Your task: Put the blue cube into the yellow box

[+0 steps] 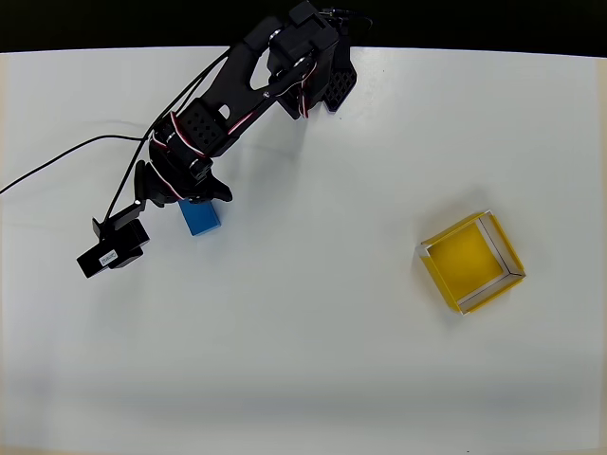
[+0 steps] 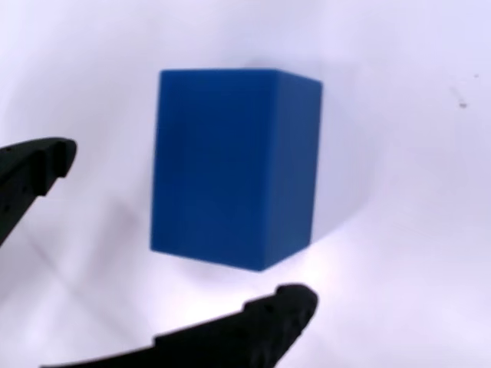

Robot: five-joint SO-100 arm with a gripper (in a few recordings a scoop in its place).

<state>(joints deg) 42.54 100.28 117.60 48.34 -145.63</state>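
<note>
Blue cube on the white table between spread fingers of the gripper (nothing grasped), yellow box well apart.

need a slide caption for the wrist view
Open gripper closing in on the blue cube, black fingertips flanking it without contact on the white table.

We see a matte black arm of boxy segments, red-and-white wires along its joints, with curved black fingers.
</note>
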